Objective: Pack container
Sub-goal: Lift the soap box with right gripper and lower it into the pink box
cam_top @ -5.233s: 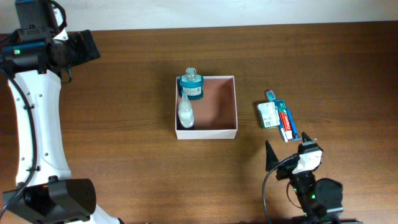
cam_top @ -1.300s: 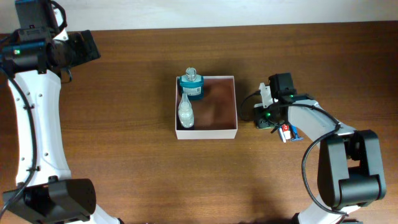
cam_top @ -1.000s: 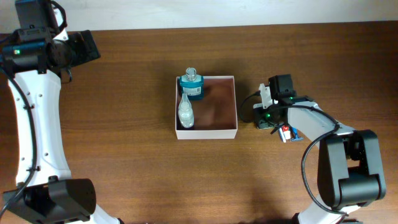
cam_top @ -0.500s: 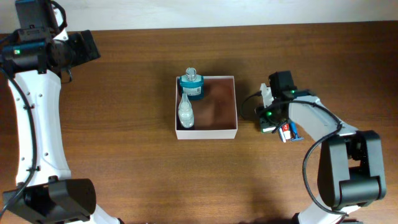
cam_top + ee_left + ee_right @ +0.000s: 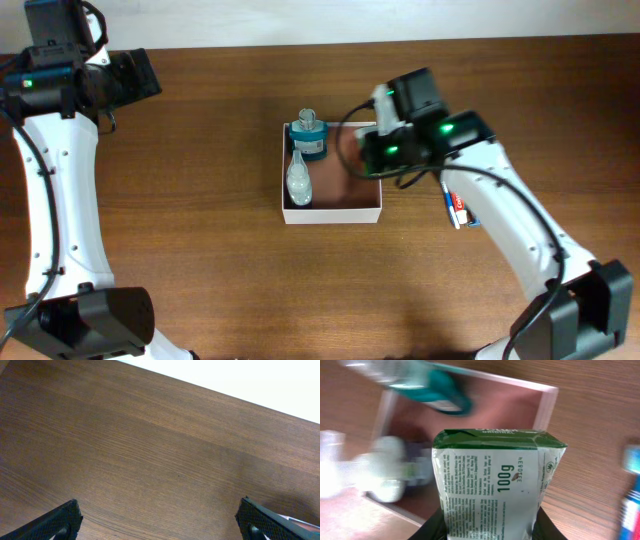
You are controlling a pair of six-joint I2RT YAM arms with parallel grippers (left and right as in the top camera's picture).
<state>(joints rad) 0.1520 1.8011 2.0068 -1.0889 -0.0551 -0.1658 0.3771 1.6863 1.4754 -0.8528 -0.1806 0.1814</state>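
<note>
**A:** Right gripper (image 5: 380,152) hangs over the right side of the container (image 5: 330,214), frame centre, clamped on a soap pack (image 5: 492,485). Left gripper (image 5: 162,522) is spread apart, upper left.

**B:** Risk?

**A:** Pack looks close to the right wall. Released there, it could catch the rim and tip out. Too far left and it lands on the clear bottle (image 5: 298,180) or teal bottle (image 5: 308,140).

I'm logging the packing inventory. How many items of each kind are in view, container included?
Bottles: 2, teal bottle and clear bottle
Packets: 1, green-and-white packet in the right gripper
Items on the table: 3, red toothpaste, blue-and-white toothbrush and blue razor
Boxes: 1, container
Total: 7
</note>
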